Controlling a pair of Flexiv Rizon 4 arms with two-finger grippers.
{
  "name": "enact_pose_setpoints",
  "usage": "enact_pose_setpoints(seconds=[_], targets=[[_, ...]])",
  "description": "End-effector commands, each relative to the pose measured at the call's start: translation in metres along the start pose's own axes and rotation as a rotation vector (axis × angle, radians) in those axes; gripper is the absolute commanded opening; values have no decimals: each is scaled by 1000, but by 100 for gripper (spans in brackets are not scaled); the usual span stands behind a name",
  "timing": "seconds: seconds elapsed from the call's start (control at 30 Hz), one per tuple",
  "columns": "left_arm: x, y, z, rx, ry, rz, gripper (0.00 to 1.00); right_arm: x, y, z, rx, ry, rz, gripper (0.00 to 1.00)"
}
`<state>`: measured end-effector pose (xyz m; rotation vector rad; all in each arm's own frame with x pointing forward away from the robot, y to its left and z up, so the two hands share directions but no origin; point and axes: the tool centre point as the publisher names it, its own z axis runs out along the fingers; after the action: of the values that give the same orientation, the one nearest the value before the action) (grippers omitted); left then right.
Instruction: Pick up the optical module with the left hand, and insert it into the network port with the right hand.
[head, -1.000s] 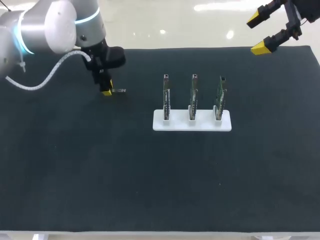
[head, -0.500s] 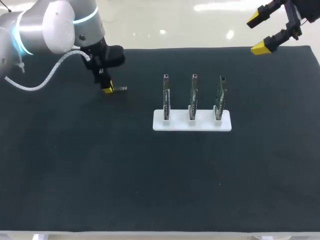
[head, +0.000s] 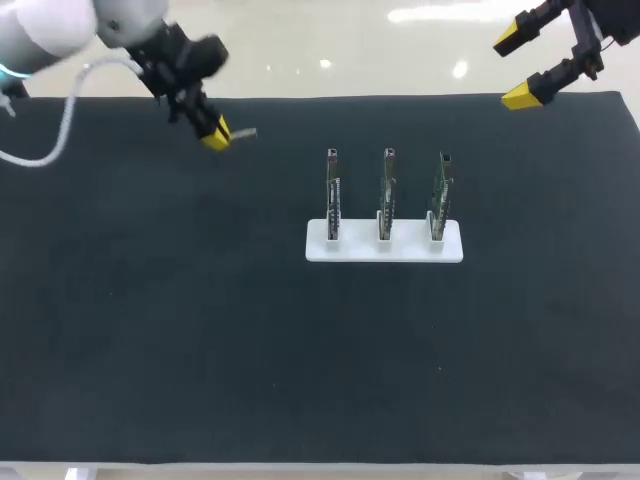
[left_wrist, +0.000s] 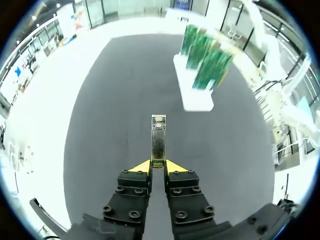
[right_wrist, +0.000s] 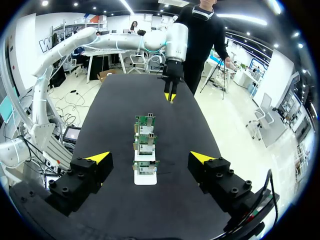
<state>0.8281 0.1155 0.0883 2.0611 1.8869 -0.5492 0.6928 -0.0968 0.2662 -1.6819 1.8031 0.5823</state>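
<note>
The left claw (head: 215, 133) was over the far left part of the dark worktop (head: 200, 330). It was pinched tight on the optical module (head: 243, 132), a small thin metal stick. In the left wrist view, the two yellow tips of the left claw (left_wrist: 158, 165) pressed on the near end of the optical module (left_wrist: 158, 140) from both sides. The rest of the stick poked straight out ahead of the claw, above the worktop (left_wrist: 110, 100). It did not look like it touched the worktop.

A white stand (head: 385, 245) sat near the middle of the worktop, well apart from the left claw. Three green boards (head: 387, 190) stood upright in it, side by side in a row. From the left wrist, the white stand (left_wrist: 197, 97) and the green boards (left_wrist: 205, 55) were far ahead and off to one side of the stick.

The right claw (head: 520, 65) hung at the far right corner, past the edge of the worktop. Its two yellow tips were spread wide apart with nothing in them. In the right wrist view, the right claw (right_wrist: 150, 159) faced the white stand (right_wrist: 145, 177), and the green boards (right_wrist: 145, 135) stood in a line ahead of it. Each board had a shiny metal part near its top.
</note>
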Motion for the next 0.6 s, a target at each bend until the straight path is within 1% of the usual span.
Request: enact_pose_setpoints(seconds=[0.03,0.1,0.17,0.27,0.33,0.43,0.47,0.53,0.6], targets=[[-11,-41,-40,-85,-238,19,0,0,0,0,1,-2,-1,100],[-22,-49,-55,-82,-303,14,0,0,0,0,1,-2,-1,100],[-32,-57,-69,-97,-370,19,0,0,0,0,1,-2,-1,100],[-47,-68,-87,-93,-460,1,0,0,0,0,1,-2,-1,100],[-55,-77,-100,-86,-508,-5,0,0,0,0,1,-2,-1,100],[-62,-91,-113,-73,-587,4,0,0,0,0,1,-2,-1,100],[-66,-97,-119,-82,-604,9,0,0,0,0,1,-2,-1,100],[-70,-105,-125,-80,-645,10,0,0,0,0,1,-2,-1,100],[-74,-112,-131,-105,-694,28,0,0,0,0,1,-2,-1,100]])
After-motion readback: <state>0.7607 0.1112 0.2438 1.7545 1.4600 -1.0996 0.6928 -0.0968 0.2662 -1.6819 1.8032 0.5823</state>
